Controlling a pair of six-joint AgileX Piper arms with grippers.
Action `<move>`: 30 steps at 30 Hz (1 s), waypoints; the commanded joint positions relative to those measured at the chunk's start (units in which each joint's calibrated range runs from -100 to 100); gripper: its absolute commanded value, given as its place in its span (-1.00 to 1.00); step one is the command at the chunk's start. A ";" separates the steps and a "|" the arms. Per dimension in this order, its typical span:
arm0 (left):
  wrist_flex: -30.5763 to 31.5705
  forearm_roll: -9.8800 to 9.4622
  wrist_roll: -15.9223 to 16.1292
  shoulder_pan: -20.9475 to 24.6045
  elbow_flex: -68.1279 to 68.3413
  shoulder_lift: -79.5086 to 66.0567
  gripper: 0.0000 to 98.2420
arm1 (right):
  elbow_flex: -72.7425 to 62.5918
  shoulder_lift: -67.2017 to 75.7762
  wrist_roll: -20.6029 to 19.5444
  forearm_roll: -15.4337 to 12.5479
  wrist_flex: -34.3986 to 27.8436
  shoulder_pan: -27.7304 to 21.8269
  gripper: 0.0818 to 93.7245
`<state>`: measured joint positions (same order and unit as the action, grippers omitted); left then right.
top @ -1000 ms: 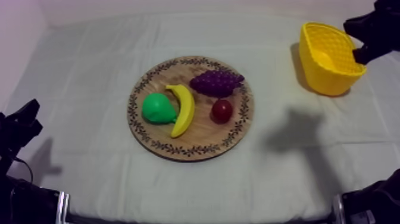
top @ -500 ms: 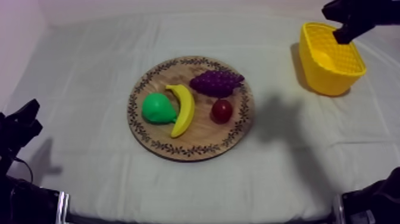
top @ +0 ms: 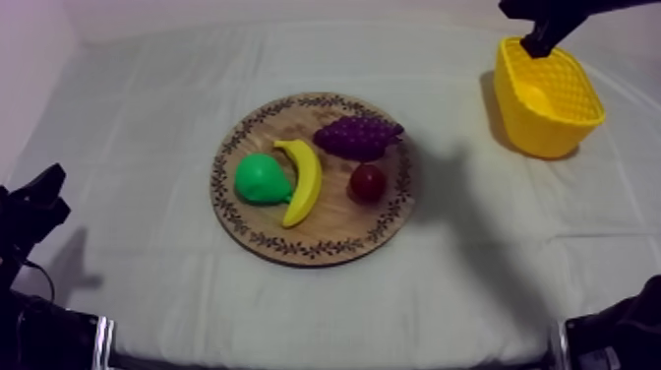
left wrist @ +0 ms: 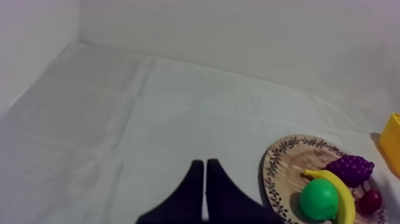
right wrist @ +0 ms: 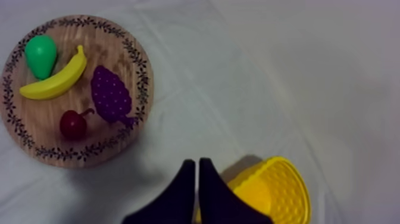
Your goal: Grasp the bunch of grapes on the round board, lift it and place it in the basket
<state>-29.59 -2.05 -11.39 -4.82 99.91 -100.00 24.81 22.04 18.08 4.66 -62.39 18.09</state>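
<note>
1. While the bunch of grapes [top: 359,136] lies on the wooden board [top: 246,228], on the side of it toward the basket, no part of the task is done. No gripper touches it.
2. The grapes rest on bare wood with their narrow end pointing to the basket side. The banana [top: 305,182] is just beside them, the small red fruit [top: 367,183] is near, and the pear [top: 261,179] is tucked against the banana's other side. My read: there is enough room for a grab from above.
3. The yellow basket [top: 551,98] stands at the table's far right, well apart from the board, with its mouth facing up. No fruit can be seen inside.
4. The right gripper [right wrist: 197,161] has its fingers pressed together in a narrow wedge and holds nothing. It hangs high over the basket's rim, with the board and grapes below and off to the side. It is likely the working arm, since the basket is on its side and the carry is short.
5. The left gripper [left wrist: 205,162] also has its fingers together and is empty. It sits low at the table's left edge with the board off to one side. I judge it parked out of the way.
6. Next, as I judge it, the right arm crosses to the grapes, spreads its fingers and comes down over the thick middle of the bunch. The risks are nudging the red fruit or the banana, and the bumpy toy surface slipping.
</note>
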 commanded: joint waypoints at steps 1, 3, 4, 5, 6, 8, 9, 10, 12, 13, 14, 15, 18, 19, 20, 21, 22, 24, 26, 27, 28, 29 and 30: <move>0.01 -0.02 -0.01 0.00 -0.02 0.00 -1.00 | -0.75 -0.88 0.21 0.17 -0.55 0.34 -0.99; 0.01 -0.02 -0.01 0.00 -0.02 0.00 -1.00 | -1.53 -1.73 0.56 -0.02 -1.36 0.67 -0.99; 0.01 -0.02 -0.01 0.00 -0.02 0.00 -1.00 | -1.86 -2.17 0.78 -0.14 -1.81 0.83 -0.99; 0.01 -0.02 -0.01 0.00 -0.02 0.00 -1.00 | -2.16 -2.58 0.99 -0.25 -2.22 1.02 -0.99; 0.01 -0.02 -0.01 0.00 -0.02 0.00 -1.00 | -2.43 -3.02 1.19 -0.32 -2.58 1.21 -0.99; 0.01 -0.02 -0.01 0.00 -0.02 0.00 -1.00 | -2.94 -3.91 1.49 -0.36 -3.01 1.53 -0.99; 0.01 -0.02 -0.01 0.00 -0.02 0.00 -1.00 | -3.18 -4.34 1.59 -0.33 -3.13 1.64 -0.99; 0.01 -0.02 -0.01 0.00 -0.02 0.00 -1.00 | -3.42 -4.71 1.67 -0.29 -3.22 1.74 -0.99; 0.01 -0.02 -0.01 0.00 -0.02 0.00 -1.00 | -4.09 -5.42 1.92 -0.36 -3.50 1.90 -0.99; 0.01 -0.02 -0.01 0.00 -0.02 0.00 -1.00 | -4.52 -5.78 2.08 -0.46 -3.69 1.95 -0.99; 0.01 -0.02 -0.01 0.00 -0.02 0.00 -1.00 | -5.02 -6.12 2.26 -0.62 -3.95 1.98 -0.99; 0.01 -0.02 -0.01 0.00 -0.02 0.00 -1.00 | -5.64 -6.52 2.48 -0.84 -4.35 2.00 -0.99; 0.01 -0.02 -0.01 0.00 -0.02 0.00 -1.00 | -7.73 -7.95 3.21 -1.50 -5.67 2.08 -0.99; 0.01 -0.02 -0.01 0.00 -0.02 0.00 -1.00 | -8.44 -8.51 3.44 -1.62 -6.06 2.16 -0.99; 0.01 -0.02 -0.01 0.00 -0.02 0.00 -1.00 | -9.23 -9.16 3.71 -1.73 -6.58 2.25 -0.99; 0.01 -0.02 -0.01 0.00 -0.02 0.00 -1.00 | -10.09 -9.92 4.00 -1.82 -7.18 2.35 -0.99; 0.01 -0.02 -0.01 0.00 -0.02 0.00 -1.00 | -10.95 -10.73 4.27 -1.87 -7.77 2.47 -0.99; 0.01 -0.02 -0.01 0.00 -0.02 0.00 -1.00 | -12.76 -12.48 4.67 -1.85 -8.84 2.73 -0.99; 0.01 -0.02 -0.01 0.00 -0.02 0.00 -1.00 | -14.61 -14.30 5.08 -1.75 -9.86 3.02 -0.99; 0.01 -0.02 -0.01 0.00 -0.02 0.00 -1.00 | -15.52 -15.17 5.29 -1.68 -10.39 3.16 -0.99; 0.01 -0.02 -0.01 0.00 -0.02 0.00 -1.00 | -16.46 -16.04 5.53 -1.64 -10.99 3.29 -0.99; 0.01 -0.02 -0.01 0.00 -0.02 0.00 -1.00 | -17.35 -16.87 5.75 -1.63 -11.55 3.40 -0.99; 0.01 -0.02 -0.01 0.00 -0.02 0.00 -1.00 | -18.24 -17.68 5.95 -1.62 -12.08 3.50 -0.99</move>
<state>-29.59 -2.05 -11.39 -4.82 99.91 -100.00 7.70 5.38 23.77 2.87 -73.79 21.55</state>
